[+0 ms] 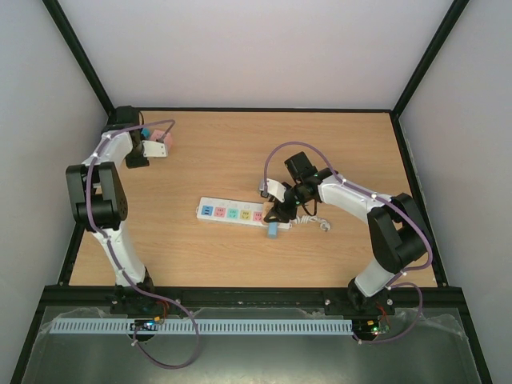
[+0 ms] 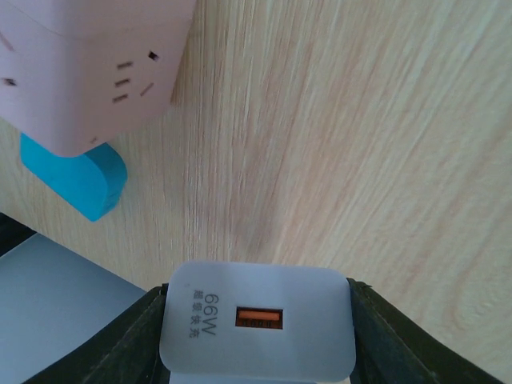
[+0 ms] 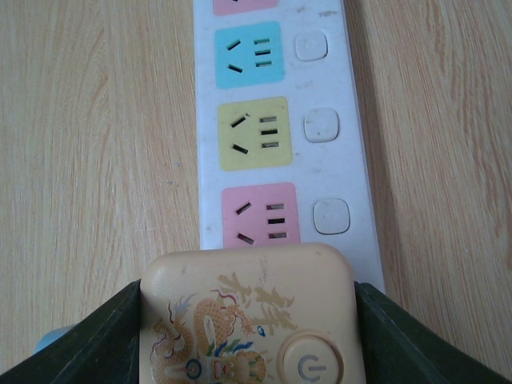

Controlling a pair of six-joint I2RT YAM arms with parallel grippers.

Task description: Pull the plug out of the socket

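– Grey-white walls [image 1: 240,48] on three sides, black frame [image 1: 256,110] along the edges. Plain, evenly lit.
– And underneath?
– Wood-grain tabletop [image 1: 240,152], pale, flat, matt. Nothing to snag on, but probably little grip to hold a socket down either.
– Arms?
– Left arm [image 1: 104,200] bent toward the far left corner, right arm [image 1: 352,196] reaching in over the middle.
– Socket?
– Socket [image 1: 228,213] flat at mid-tabletop, pastel outlets facing up, white cord curled off its right end. Pink cube [image 2: 88,64] of outlets well apart, in the far left corner.
– Plug?
– Cream plug [image 3: 248,320], dragon print and power button, at the socket's right end, just beside a pink outlet. Right fingers [image 3: 104,344] closed on it, one per flank, presumably for a straight pull upward. Cannot tell whether seated or lifted clear.
– Left side?
– Left fingers [image 2: 128,344] clamped on a white charger [image 2: 256,332], orange port showing, near the cube; likely placed so as not to crowd the right arm. Smallest: blue piece [image 2: 76,176] against the cube's edge.
– Risk?
– Socket rising along with the plug, with nothing pinning it.
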